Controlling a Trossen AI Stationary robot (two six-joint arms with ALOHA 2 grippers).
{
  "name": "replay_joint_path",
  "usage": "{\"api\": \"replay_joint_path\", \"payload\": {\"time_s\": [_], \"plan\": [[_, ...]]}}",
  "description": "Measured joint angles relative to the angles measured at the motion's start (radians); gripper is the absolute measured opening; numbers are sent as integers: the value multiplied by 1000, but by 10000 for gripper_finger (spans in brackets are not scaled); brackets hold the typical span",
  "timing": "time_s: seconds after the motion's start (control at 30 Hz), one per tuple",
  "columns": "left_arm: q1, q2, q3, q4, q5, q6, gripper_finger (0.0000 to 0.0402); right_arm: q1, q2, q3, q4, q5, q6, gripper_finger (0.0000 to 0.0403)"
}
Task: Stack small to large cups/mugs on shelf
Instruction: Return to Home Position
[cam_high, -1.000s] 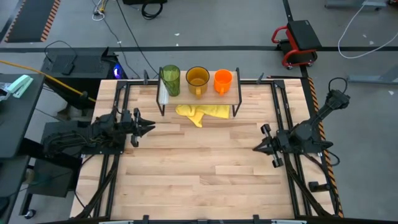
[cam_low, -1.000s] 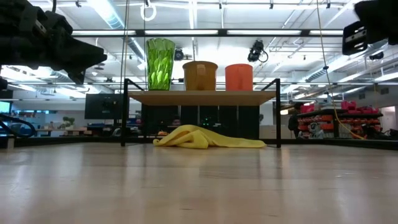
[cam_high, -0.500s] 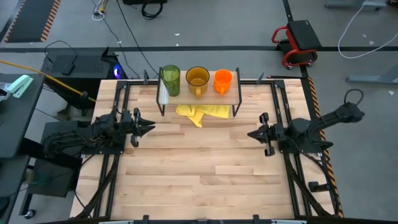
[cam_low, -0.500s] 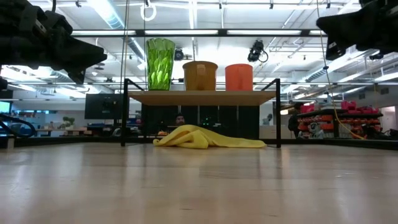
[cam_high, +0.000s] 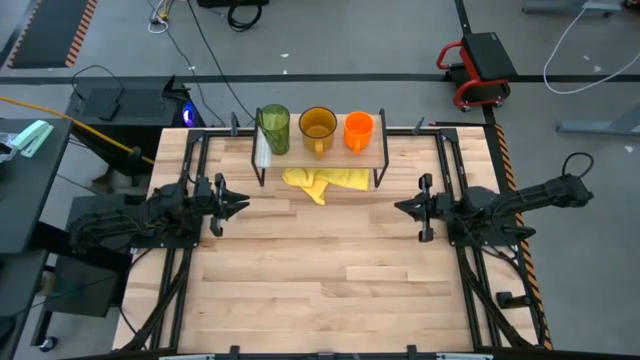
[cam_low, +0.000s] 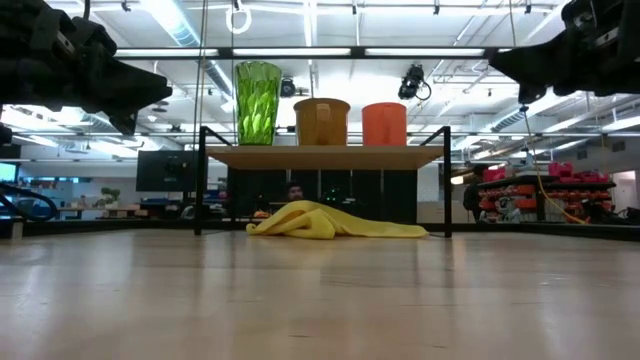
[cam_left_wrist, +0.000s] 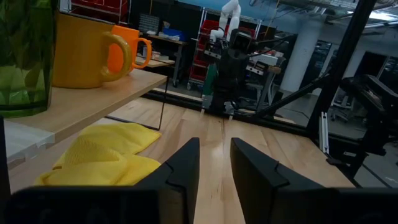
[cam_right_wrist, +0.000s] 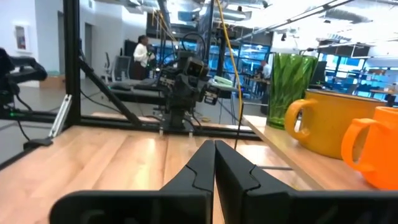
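The shelf (cam_high: 300, 160) is standing at the far edge of the table (cam_high: 330, 290), its long axis running side to side across the table, from the left arm's side to the right arm's side. All three cups are sitting upright on it in a single row along that axis, mouths facing up, close together but apart. The green tumbler (cam_high: 274, 128) is standing at the end on the left arm's side, next to the pale white strip (cam_high: 262, 155). The amber-yellow mug (cam_high: 318, 127) is sitting in the middle, and the small orange mug (cam_high: 358, 128) is sitting at the end on the right arm's side, so the heights are rising from orange to green. Both mug handles are pointing toward the near side of the table, across the shelf's length. A crumpled yellow cloth (cam_high: 325, 181) is lying on the table under and just in front of the shelf. The left gripper (cam_high: 240, 204) is hovering above the table on its own side, well apart from the shelf, pointing toward the table's middle; its fingers are showing a narrow gap and are holding nothing. The right gripper (cam_high: 402, 208) is hovering opposite it on the other side, also pointing inward, with its fingers pressed together and empty. In the right wrist view a person (cam_right_wrist: 142, 53) is standing far off in the room.
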Motion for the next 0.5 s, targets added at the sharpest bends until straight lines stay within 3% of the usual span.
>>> {"api": "replay_joint_path", "payload": {"time_s": [0.5], "plan": [[0, 0, 0, 0, 0, 1, 98, 0, 0, 0, -42, 0, 54, 18]]}}
